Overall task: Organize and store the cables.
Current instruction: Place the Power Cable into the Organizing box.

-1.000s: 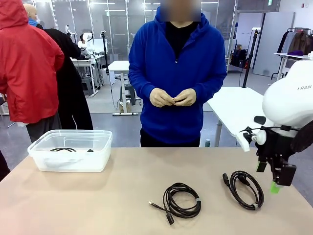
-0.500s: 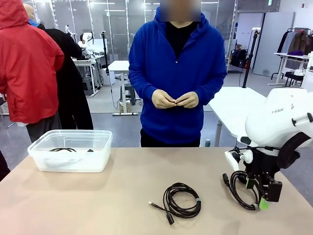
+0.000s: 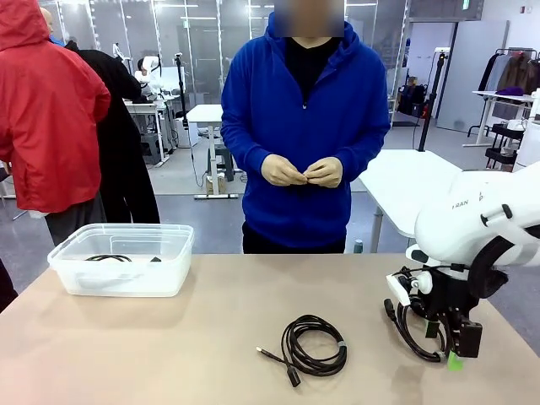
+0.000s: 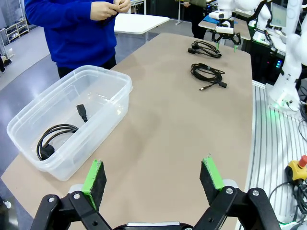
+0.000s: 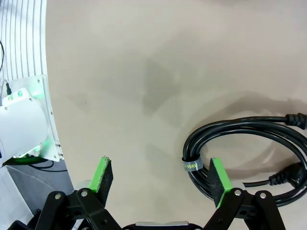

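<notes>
Green-padded and spread wide, brought the right gripper (image 3: 442, 344) down in the last second from above the table (image 3: 169, 354) to the right-hand cable (image 5: 240, 125), 1 pad (image 5: 218, 179) just beside its strapped bend, without clamping anything yet. Kept the left gripper (image 4: 153, 176) open and empty near the clear tub (image 4: 125, 79) with its stored cable (image 4: 55, 128), the middle cable (image 3: 289, 344) untouched. Looked poised for a grasp on the right-hand coil.

The right arm (image 3: 481, 228) is a bulbous white shell with grey lettering (image 3: 461, 204); thin black wires (image 3: 434, 270) loop just above the right pincer (image 3: 445, 348), black with green pads (image 5: 219, 177). The left pincer (image 4: 152, 176) shows the same black linkage, round grey pivot pins (image 4: 225, 190) behind green pads
</notes>
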`<state>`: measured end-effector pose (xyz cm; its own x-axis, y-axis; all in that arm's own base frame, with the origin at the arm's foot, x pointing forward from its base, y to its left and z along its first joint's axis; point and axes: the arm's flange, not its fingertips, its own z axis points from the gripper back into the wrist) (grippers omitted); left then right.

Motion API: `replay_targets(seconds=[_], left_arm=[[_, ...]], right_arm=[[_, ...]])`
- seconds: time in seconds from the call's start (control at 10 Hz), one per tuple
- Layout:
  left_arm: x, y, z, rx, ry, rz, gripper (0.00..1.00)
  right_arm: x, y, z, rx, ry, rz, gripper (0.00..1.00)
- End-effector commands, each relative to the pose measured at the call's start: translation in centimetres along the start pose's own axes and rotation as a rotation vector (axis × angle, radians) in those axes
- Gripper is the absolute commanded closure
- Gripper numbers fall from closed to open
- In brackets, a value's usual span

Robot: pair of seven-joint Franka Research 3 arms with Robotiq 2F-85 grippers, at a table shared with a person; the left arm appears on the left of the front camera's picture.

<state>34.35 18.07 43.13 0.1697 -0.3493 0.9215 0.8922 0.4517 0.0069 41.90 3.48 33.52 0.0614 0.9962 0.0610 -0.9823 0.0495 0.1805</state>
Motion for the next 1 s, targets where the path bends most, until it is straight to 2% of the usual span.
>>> replay_targets(seconds=[0.0,0.3,0.7,0.8,0.9], left_arm=[[0.2,-0.2,-0.3,0.034,-0.013,0.006,0.0],[0.2,-0.2,-0.3,0.034,-0.013,0.006,0.0],[0.2,-0.2,-0.3,0.034,-0.013,0.006,0.0],[0.2,-0.2,-0.3,0.034,-0.013,0.006,0.0],[0.2,-0.2,-0.3,0.034,-0.013,0.006,0.0]], right_arm=[[-0.5,-1.5,-1.1,0.031,0.036,-0.018,0.0],[-1.6,-1.7,-2.2,0.001,-0.017,-0.071,0.0],[-1.6,-2.4,-3.3,0.028,-0.013,-0.078,0.0],[-1.6,-2.5,-3.5,0.014,-0.002,-0.084,0.25],[-1.5,-2.4,-3.3,-0.009,-0.006,-0.069,0.6]])
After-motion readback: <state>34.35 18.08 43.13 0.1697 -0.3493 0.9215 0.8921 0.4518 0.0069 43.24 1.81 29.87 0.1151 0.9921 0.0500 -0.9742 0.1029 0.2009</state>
